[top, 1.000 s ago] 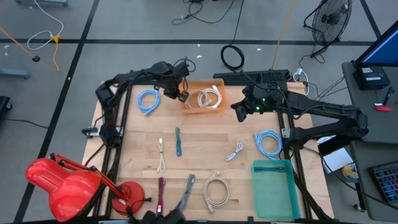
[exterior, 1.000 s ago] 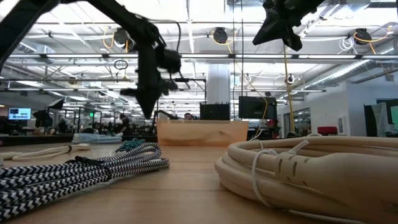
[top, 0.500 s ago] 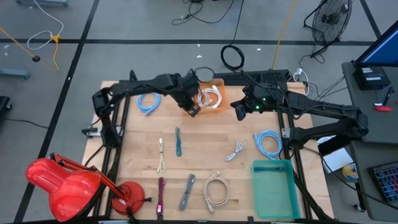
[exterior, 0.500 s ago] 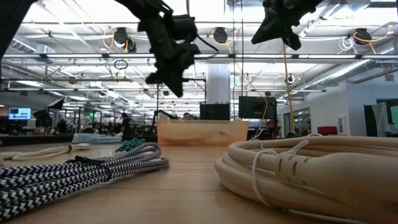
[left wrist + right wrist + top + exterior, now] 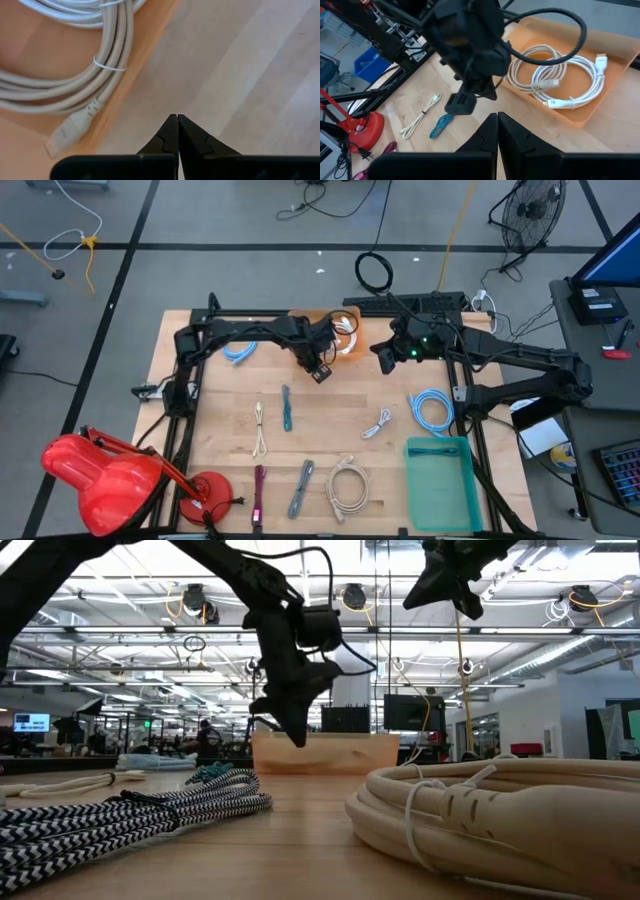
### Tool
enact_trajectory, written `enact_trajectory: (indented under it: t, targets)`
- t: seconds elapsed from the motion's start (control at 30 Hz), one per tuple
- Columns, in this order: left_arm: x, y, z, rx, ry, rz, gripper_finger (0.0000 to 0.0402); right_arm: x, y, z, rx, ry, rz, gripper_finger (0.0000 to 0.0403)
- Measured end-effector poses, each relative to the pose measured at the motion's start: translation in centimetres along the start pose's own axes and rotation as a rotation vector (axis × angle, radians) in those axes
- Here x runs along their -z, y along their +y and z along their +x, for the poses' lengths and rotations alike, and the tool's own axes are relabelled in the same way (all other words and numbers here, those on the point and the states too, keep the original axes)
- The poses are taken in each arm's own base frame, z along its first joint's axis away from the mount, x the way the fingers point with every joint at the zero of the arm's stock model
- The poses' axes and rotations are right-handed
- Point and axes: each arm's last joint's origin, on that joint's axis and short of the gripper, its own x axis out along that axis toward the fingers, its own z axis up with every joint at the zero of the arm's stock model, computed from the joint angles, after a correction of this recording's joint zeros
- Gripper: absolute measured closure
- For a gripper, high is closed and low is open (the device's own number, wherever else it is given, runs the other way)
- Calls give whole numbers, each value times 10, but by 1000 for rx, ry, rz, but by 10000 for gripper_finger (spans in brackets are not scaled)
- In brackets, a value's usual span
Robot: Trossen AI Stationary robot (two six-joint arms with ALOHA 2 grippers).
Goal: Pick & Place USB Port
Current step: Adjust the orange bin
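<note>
left fingers clenched beside the orange tray

high view: my left gripper (image 5: 320,370) hangs over bare tabletop (image 5: 330,420) just in front of the orange tray (image 5: 345,348). my right gripper (image 5: 385,361) waits to the tray's right.

low view: left gripper (image 5: 297,735) sits above the tray (image 5: 325,753); a cream cable coil (image 5: 500,805) lies close to the camera.

left wrist view: fingers (image 5: 170,136) clenched, empty. beige usb cable (image 5: 75,80) coiled in the tray.

right wrist view: right fingers (image 5: 492,131) clenched, empty; both cables (image 5: 560,75) lie in the tray.
</note>
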Motion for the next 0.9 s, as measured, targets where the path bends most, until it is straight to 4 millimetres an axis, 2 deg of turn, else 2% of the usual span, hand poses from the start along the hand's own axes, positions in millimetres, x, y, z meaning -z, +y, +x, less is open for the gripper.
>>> enact_trajectory:
  t: [0.2,0.9]
  targets:
    - [-4,5,7,-7,-16,-8,401,2,3,0,-10,7,-9,403]
    - [-18,35,2,-11,-91,-77,401,3,4,0,-15,7,-3,403]
